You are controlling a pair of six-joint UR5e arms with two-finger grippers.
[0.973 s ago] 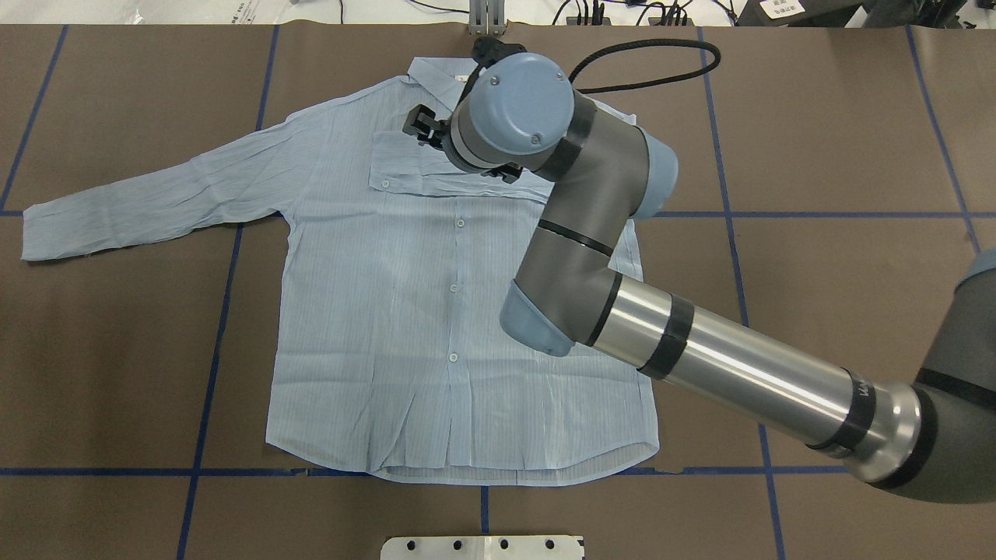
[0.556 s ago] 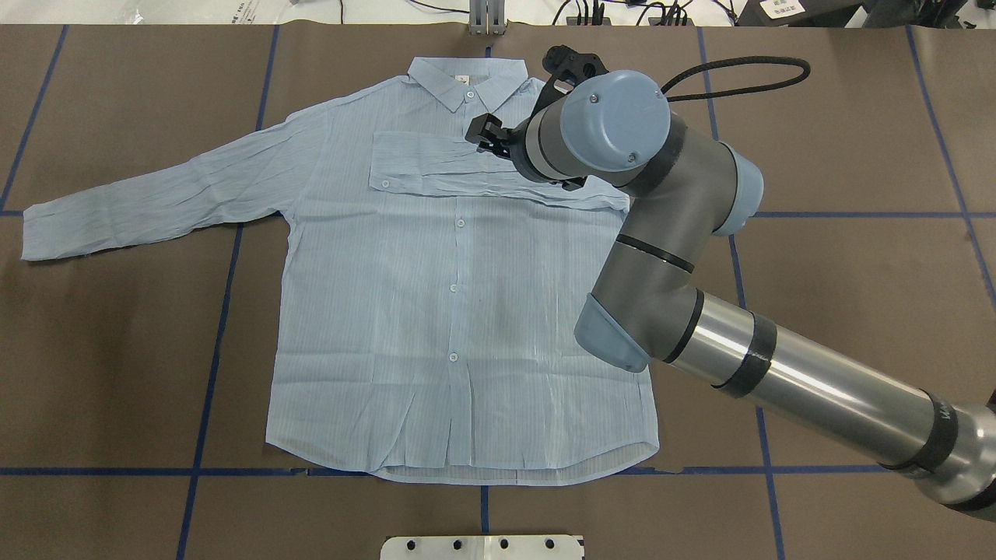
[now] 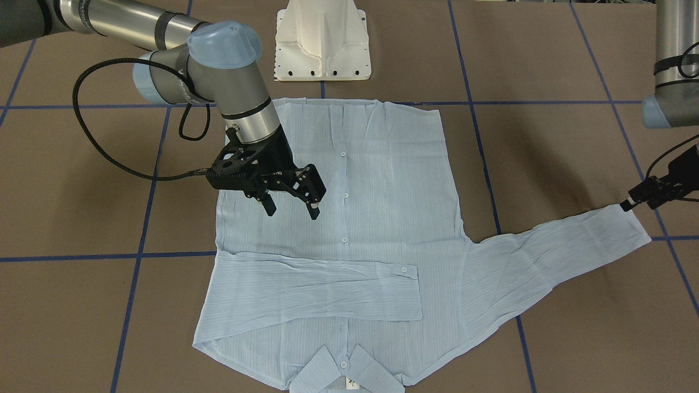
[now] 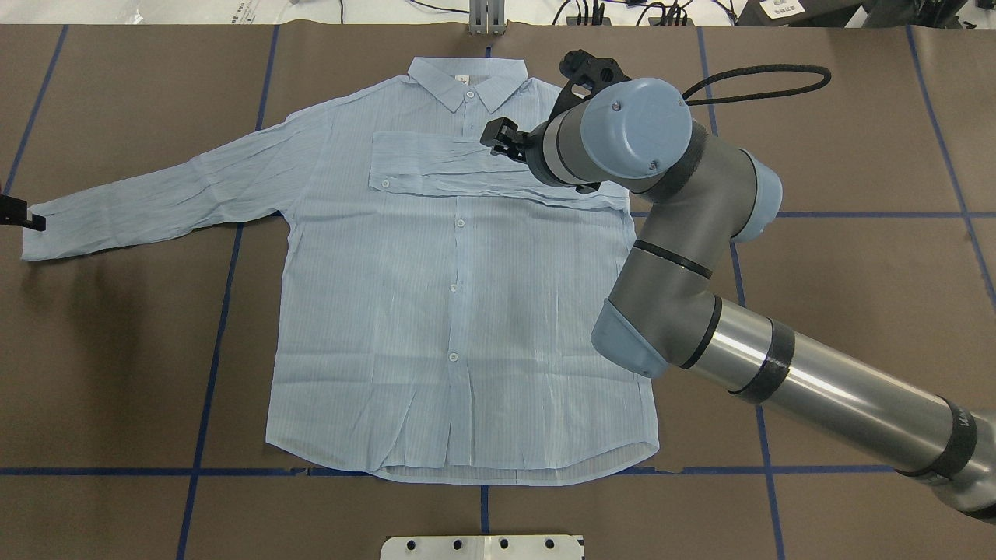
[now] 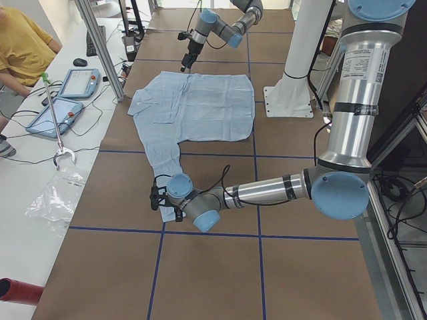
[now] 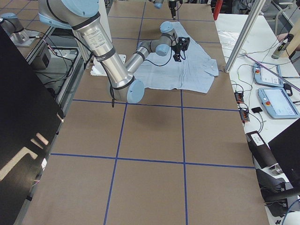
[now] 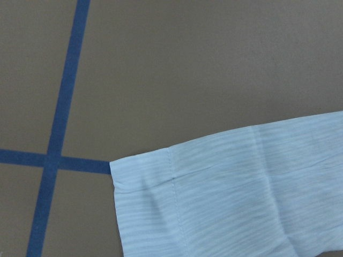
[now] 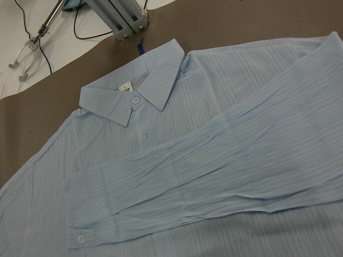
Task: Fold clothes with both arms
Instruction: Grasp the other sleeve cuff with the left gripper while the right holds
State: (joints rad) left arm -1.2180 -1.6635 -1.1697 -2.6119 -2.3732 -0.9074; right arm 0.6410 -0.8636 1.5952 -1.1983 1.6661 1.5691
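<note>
The shirt [image 4: 436, 311] lies flat and face up in the middle of the brown table [image 4: 856, 155]; its collar [image 4: 467, 82] is close to the far edge, just short of a metal post [image 4: 486, 19]; its hem runs along a blue tape line [image 4: 156, 471] on the robot's side, near the white pedestal base [image 3: 322, 41]. Broad brown surface stretches away on the robot's right of the shirt; on the robot's left the spread sleeve [image 4: 156, 194] reaches almost to the overhead view's border.

The cloth is thin, pale blue and finely striped, creased all over; small white buttons [image 4: 454, 287] run down the closed front. The other sleeve [image 3: 317, 289] is folded across the chest below the collar, its cuff button lying towards the spread sleeve's side.

The right gripper [image 3: 292, 212] hangs above the shirt's body, beside the folded sleeve, fingers spread apart and holding nothing. The left gripper [image 3: 636, 202] sits low at the corner of the spread sleeve's cuff [image 7: 150, 203]; its fingers are spread wide apart; the cuff lies flat, its corner meeting a tape line.
</note>
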